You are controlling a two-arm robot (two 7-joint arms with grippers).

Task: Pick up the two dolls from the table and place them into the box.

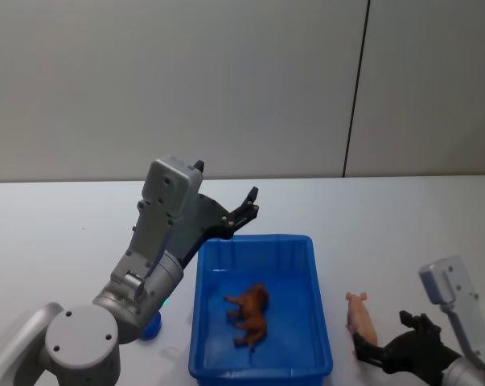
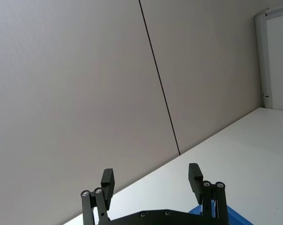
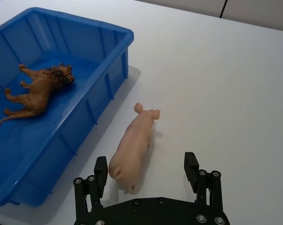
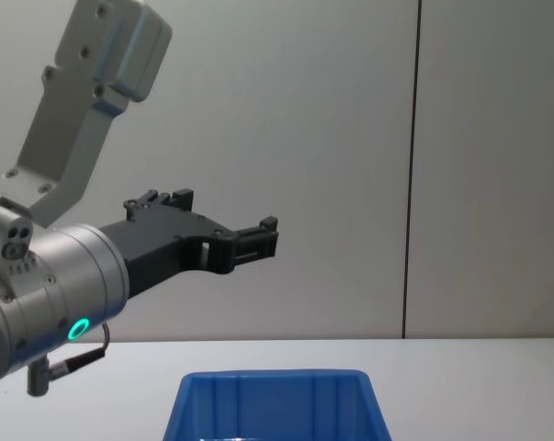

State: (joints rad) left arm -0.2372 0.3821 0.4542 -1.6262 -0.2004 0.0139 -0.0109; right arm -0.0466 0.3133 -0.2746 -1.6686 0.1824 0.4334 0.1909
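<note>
A reddish-brown lion doll (image 1: 250,314) (image 3: 38,89) lies on its side inside the blue box (image 1: 258,239) (image 3: 85,42) (image 4: 277,404). A pink pig doll (image 1: 359,320) (image 3: 133,145) lies on the white table (image 1: 403,233) just right of the box. My right gripper (image 1: 381,336) (image 3: 146,168) is open at the pig's near end, with the pig's rump between its spread fingers and no grip on it. Raised above the box's far left corner, my left gripper (image 1: 246,211) (image 2: 150,176) (image 4: 258,234) is open and empty, pointing at the wall.
The grey-white wall with a dark vertical seam (image 1: 355,88) rises behind the table. A small blue round object (image 1: 151,326) sits on the table left of the box, partly behind my left arm. Bare tabletop lies to the right of the pig.
</note>
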